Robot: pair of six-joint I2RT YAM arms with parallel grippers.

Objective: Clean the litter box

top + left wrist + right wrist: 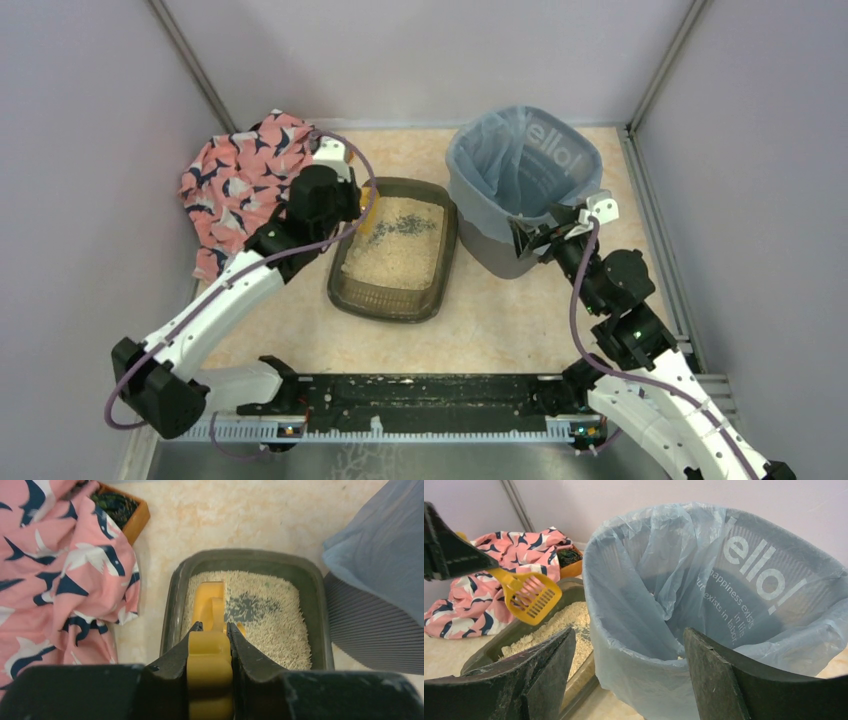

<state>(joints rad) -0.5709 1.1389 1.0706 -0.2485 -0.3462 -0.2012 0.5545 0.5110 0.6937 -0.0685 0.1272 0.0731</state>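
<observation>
Black jaws of our left gripper point(214, 626) fill the bottom of the left wrist view, closed narrow on the handle of the yellow scoop point(210, 611). From the right wrist we see the scoop's slotted head raised clear of the litter and tilted over the left side of the litter box point(345, 290).

The litter box sits on the tabletop point(500, 320) near the middle, with the pink patterned cloth point(235, 185) to its left and the grey bin point(480, 240) just beside it on the right. Pale litter covers its floor, with a dark grey patch point(245, 607) towards the far end.

Our right gripper point(629, 635) hovers at the near rim of the bin, its jaws wide apart and gripping nothing that we can see. Between them shows the blue bag point(639, 580) that lines the bin and folds over its rim, with white lettering on its far side.

An orange box point(137, 517) peeks out from under the cloth's far edge.
</observation>
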